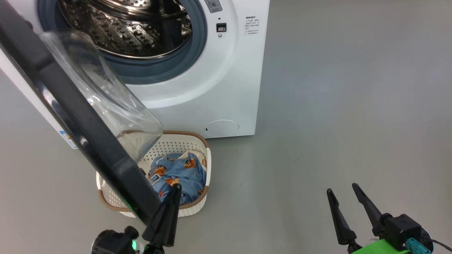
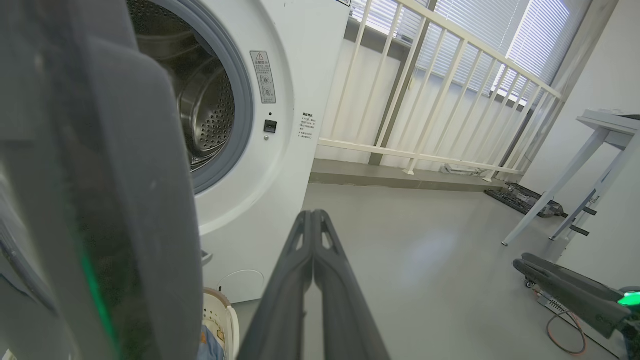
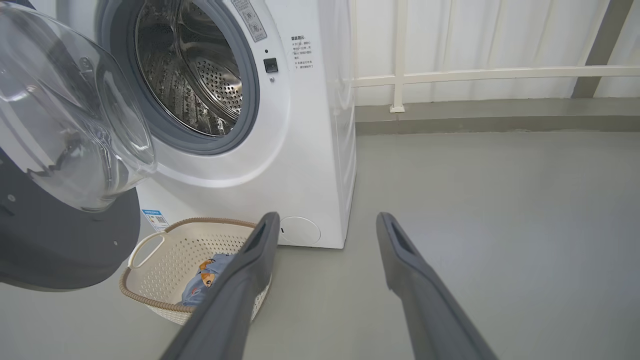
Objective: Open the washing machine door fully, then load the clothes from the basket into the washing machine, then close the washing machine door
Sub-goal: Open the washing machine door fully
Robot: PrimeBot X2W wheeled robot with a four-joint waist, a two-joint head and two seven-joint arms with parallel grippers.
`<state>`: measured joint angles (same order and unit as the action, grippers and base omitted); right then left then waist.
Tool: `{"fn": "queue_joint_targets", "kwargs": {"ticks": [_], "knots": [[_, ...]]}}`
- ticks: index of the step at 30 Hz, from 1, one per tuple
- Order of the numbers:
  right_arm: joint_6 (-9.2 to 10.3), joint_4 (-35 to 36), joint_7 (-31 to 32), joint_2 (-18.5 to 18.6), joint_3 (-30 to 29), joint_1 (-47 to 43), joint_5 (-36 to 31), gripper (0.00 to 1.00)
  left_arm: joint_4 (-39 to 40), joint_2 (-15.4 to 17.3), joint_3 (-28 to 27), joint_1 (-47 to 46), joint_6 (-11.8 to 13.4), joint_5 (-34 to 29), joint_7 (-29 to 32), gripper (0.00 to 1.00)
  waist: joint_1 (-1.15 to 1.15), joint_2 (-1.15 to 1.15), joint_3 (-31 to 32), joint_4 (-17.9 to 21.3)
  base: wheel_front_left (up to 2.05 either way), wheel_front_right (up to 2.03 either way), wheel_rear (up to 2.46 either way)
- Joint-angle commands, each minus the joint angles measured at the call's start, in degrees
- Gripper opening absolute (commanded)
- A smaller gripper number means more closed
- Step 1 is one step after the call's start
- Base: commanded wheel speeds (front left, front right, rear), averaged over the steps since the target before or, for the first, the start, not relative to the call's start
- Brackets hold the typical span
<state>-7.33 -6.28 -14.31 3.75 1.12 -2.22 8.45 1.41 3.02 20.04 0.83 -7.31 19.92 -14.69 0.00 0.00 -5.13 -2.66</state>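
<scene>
The washing machine stands with its steel drum exposed. Its door hangs swung out to the left, black rim edge-on, glass bowl bulging over the basket. The clothes, blue with bear prints, lie in the basket on the floor below the door. My left gripper is shut on nothing, its tip right beside the door rim's lower edge; contact I cannot tell. My right gripper is open and empty at the lower right. The right wrist view shows the basket, the clothes and the door.
Grey floor stretches to the right of the machine. A white railing runs behind it. A white table's legs and a cable on the floor lie off to the right in the left wrist view.
</scene>
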Motion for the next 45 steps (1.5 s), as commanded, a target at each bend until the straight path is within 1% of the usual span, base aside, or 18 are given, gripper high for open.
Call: {"fn": "queue_joint_targets", "kwargs": {"ticks": [1, 12, 18, 22, 31, 37, 41, 45], "knots": [[-0.16, 1.1, -0.7, 0.6, 1.6, 1.7, 0.8, 1.0, 0.7, -0.1, -2.1, -2.1, -0.1, 0.2, -0.3, 0.0, 0.0, 0.0, 0.0, 0.2, 0.0, 0.0, 0.0], [-0.16, 0.9, -0.7, 0.8, 1.8, 2.6, 1.2, 1.0, -1.4, -0.1, -4.6, -5.3, 0.0, 0.7, -0.3, 0.0, 0.0, 0.0, -1.7, 2.8, 0.0, 0.0, 0.0], [-0.16, 0.9, -0.7, 0.9, 1.5, 2.7, 1.4, 1.0, -2.4, -0.1, -6.3, -5.9, 1.3, 1.6, -0.3, 0.0, 0.0, 0.0, -2.3, 2.8, 0.0, 0.0, 0.0], [-0.16, 0.8, -0.7, 0.9, 1.4, 2.6, 1.5, 1.0, -2.9, -0.1, -6.8, -5.7, 1.7, 1.7, -0.3, 0.0, 0.0, 0.0, -2.3, 1.3, 0.0, 0.0, 0.0], [-0.16, 0.2, -0.7, 1.2, 2.5, 2.5, 1.9, 1.0, -2.8, -0.1, -8.1, -3.3, 4.2, 2.9, -0.3, 0.0, 0.0, 0.0, -1.4, -3.4, 0.0, 0.0, 0.0], [-0.16, 0.0, -0.7, 1.3, 2.8, 2.1, 2.0, 1.0, -2.3, -0.1, -8.7, -1.3, 5.2, 2.9, -0.3, 0.0, 0.0, 0.0, -0.9, -5.8, 0.0, 0.0, 0.0], [-0.16, 0.0, -0.7, 1.3, 2.8, 1.8, 2.0, 1.0, -1.7, -0.1, -10.4, 0.0, 6.7, 3.5, -0.3, 0.0, 0.0, 0.0, -0.4, -7.5, 0.0, 0.0, 0.0], [-0.16, 0.1, -0.7, 1.3, 2.6, 1.4, 1.9, 1.0, -1.8, -0.1, -12.7, 1.2, 7.4, 3.3, -0.3, 0.0, 0.0, 0.0, 0.2, -9.2, 0.0, 0.0, 0.0]]}}
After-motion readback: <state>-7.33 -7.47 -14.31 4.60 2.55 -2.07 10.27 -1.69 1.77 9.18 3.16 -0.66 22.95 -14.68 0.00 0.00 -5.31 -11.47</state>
